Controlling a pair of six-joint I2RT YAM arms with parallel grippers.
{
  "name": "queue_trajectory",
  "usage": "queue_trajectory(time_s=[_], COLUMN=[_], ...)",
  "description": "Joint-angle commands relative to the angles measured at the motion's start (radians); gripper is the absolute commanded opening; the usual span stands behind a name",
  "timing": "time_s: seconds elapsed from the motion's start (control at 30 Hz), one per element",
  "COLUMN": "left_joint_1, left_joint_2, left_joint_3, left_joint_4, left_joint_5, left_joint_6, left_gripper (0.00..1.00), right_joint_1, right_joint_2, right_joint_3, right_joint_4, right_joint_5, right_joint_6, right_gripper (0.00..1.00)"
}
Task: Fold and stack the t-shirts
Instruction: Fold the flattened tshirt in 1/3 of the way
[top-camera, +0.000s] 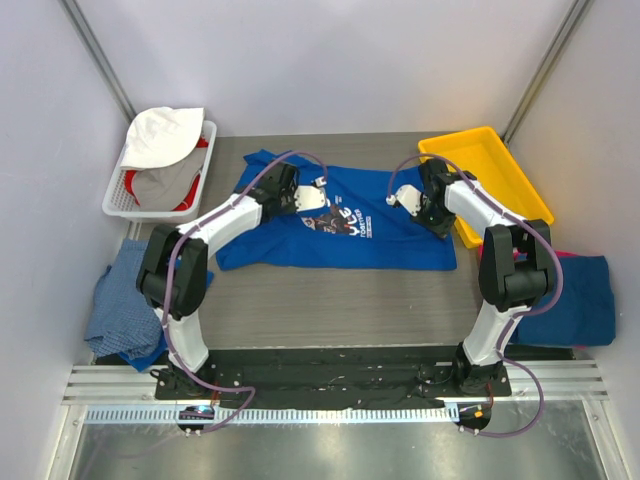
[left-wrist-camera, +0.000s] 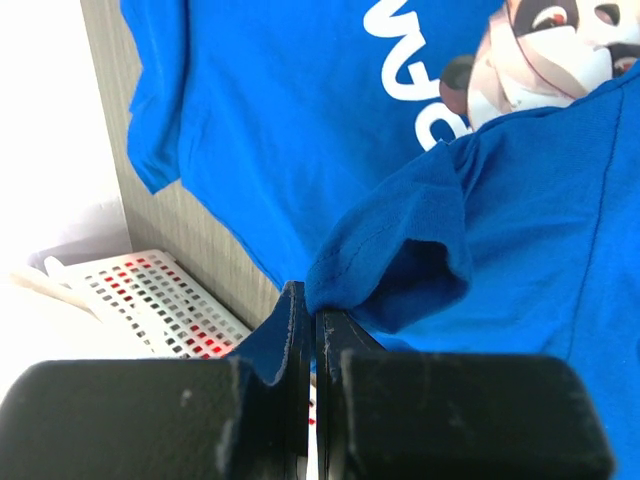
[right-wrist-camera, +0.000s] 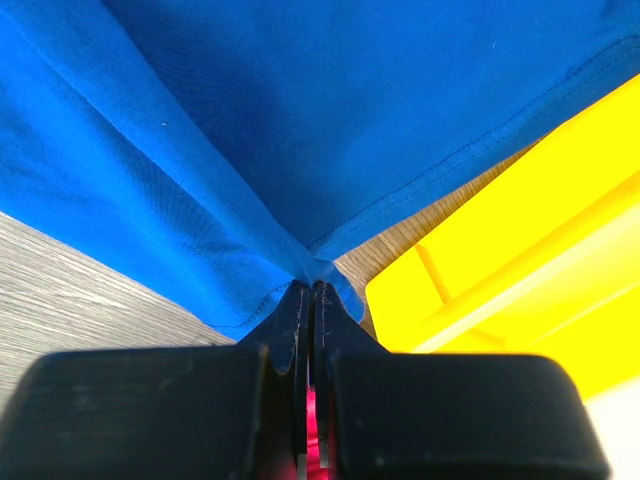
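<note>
left claw (left-wrist-camera: 312, 300) — clamped on royal blue t-shirt (top-camera: 400, 245) sleeve | right claw (right-wrist-camera: 310, 290) — pinching its edge beside yellow bin (right-wrist-camera: 520, 280)

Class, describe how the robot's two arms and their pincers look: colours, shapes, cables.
The left arm and right arm have white tubular links joined by chunky black joints. A thin purplish-grey cable loops alongside each. The left pincer and right pincer are matte black, each with two flat, slightly scuffed fingers.

Overhead looks down; wrist cameras hug the t-shirt (top-camera: 400, 240).
</note>
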Motion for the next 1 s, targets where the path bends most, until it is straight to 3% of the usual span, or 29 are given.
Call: queue_trajectory(time_s=[0.0, 0.97], left_joint_1=[0.007, -0.002], left_joint_2=[0.01, 0.079], left_joint_3=[0.048, 0.062], left_joint_4=[0.06, 0.091], left_joint_5=[0.014, -0.002], left_joint_6=[0.016, 0.035], left_gripper=[0.0, 0.0], right_joint_1=[-0.002, -0.003], right_joint_2=[0.006, 0.042], right_joint_3=[0.036, 0.082], right_joint_4=[-0.006, 0.008], right_joint_5=[0.017, 0.023], right_joint_6=[-0.007, -0.006], right_gripper=[0.01, 0.01])
